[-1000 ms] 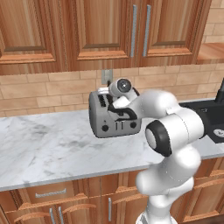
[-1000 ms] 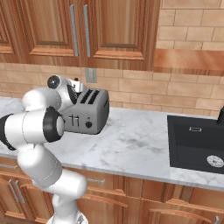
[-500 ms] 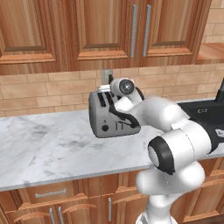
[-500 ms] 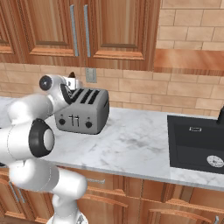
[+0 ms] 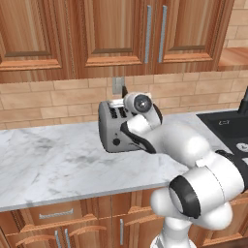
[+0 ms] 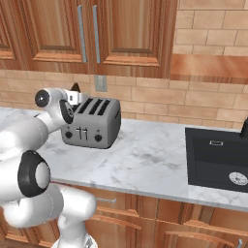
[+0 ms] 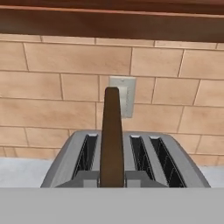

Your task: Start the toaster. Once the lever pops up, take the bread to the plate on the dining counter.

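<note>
Hand (image 7: pixel 112 183): closed on the bread, gripping its lower end; it sits at the bottom centre of the hand view, and in the left base view it is at centre frame, just above the toaster's top.
Bread (image 7: pixel 112 135): thin brown slice standing upright and edge-on in the hand view, rising from the bottom centre to mid-frame; in the right base view only a dark tip shows at centre left, above the toaster's left end.
Bread relative to toaster: in the hand view its lower end is hidden between the fingers, so whether it is clear of the slots cannot be told.
Toaster (image 6: pixel 94 123): silver-grey box with black slots on top, two round black knobs and two slim levers on the front; it stands on the worktop left of centre in the right base view, and in the left base view it is at centre, partly hidden by the arm.
Slots: in the hand view, dark openings show on either side of the slice, one to its left and two to its right.
Worktop (image 6: pixel 145 160): white-grey veined marble, running across the middle of both base views, on wooden cabinets.
Wall outlet (image 7: pixel 122 94): pale plate on the tan brick wall, directly behind the bread in the hand view.
Sink (image 6: pixel 218 162): black basin set into the worktop at the right of the right base view, well apart from the toaster.
Upper cabinets (image 5: pixel 121 34): brown wood doors with slim metal handles, across the top of both base views.
</note>
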